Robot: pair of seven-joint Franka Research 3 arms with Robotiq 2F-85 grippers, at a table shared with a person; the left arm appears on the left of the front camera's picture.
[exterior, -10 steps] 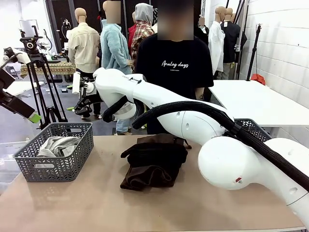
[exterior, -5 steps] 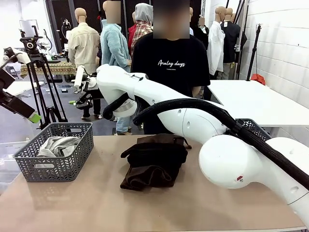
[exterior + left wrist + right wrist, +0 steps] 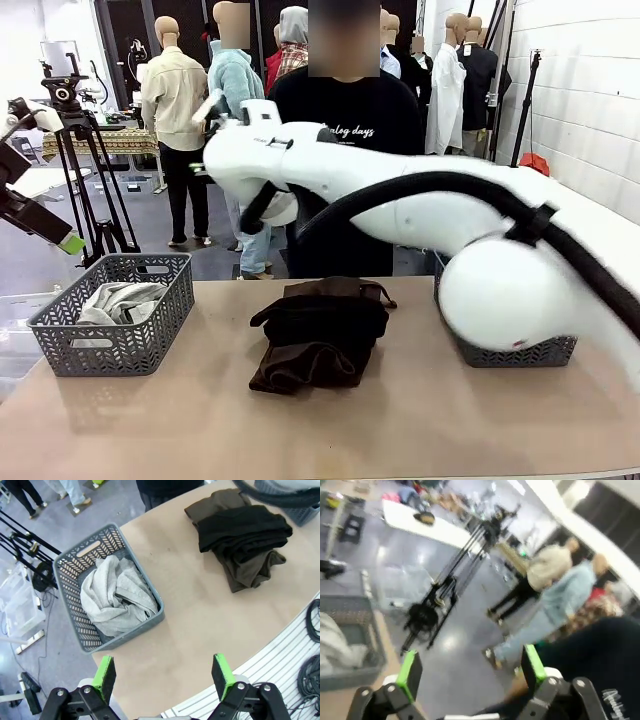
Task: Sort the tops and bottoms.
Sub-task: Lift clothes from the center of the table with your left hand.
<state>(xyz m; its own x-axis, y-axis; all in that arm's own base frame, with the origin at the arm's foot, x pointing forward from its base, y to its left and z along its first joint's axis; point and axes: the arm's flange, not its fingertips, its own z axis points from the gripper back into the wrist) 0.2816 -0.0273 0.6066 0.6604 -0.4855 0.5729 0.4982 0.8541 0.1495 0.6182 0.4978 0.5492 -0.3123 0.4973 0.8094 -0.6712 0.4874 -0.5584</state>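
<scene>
A black garment (image 3: 322, 318) lies folded on a dark brown one (image 3: 300, 368) at the table's middle; from the left wrist camera the black one (image 3: 245, 527) and the brown one (image 3: 252, 572) sit at top right. A pale grey garment (image 3: 118, 300) (image 3: 117, 597) fills the left basket (image 3: 150, 335) (image 3: 70, 562). My left gripper (image 3: 164, 674) hangs open high above the table's near-left edge, nothing between its fingers; one green pad (image 3: 71, 243) shows at far left. My right gripper (image 3: 471, 671) is open and empty, raised and facing the room behind the person.
A second grey basket (image 3: 520, 352) stands at the right, partly behind my right arm (image 3: 400, 205), which spans the picture above the pile. A person in a black T-shirt (image 3: 380, 125) stands at the far edge. A tripod (image 3: 90, 170) is on the floor, left.
My right arm has swung up and to the right, lifting its wrist higher and uncovering the right basket. The garments, the left basket and my left gripper have not moved.
</scene>
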